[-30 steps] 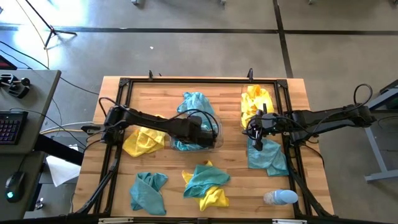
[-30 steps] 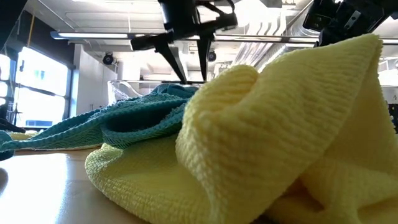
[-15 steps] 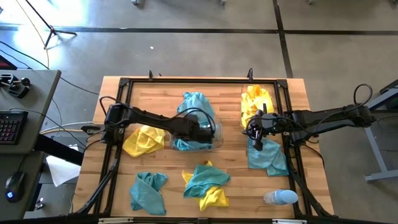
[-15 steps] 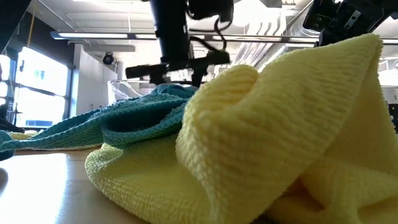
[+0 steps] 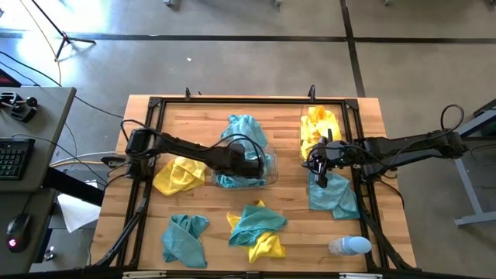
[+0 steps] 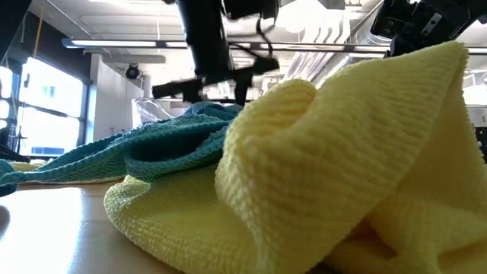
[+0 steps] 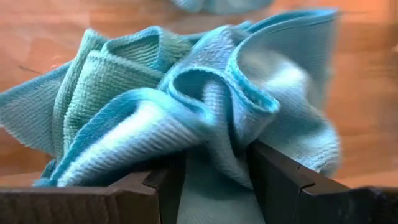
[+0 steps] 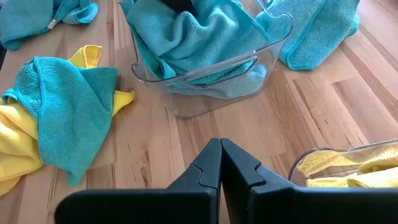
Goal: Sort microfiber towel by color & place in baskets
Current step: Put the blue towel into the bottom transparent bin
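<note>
Now that the left gripper (image 5: 249,164) has sunk into the mid-desk basket (image 5: 270,172), fingers part open, a teal towel (image 7: 186,124) lies loose between them; the right gripper (image 8: 221,163), closed empty, waits.

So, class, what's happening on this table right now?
A two-armed robot is sorting cloths by colour. The left gripper is down in the clear bin of teal towels, its fingers around a teal towel. The right gripper waits shut beside the bin of yellow towels. Several teal and yellow cloths, including a mixed heap, lie loose on the table.
</note>
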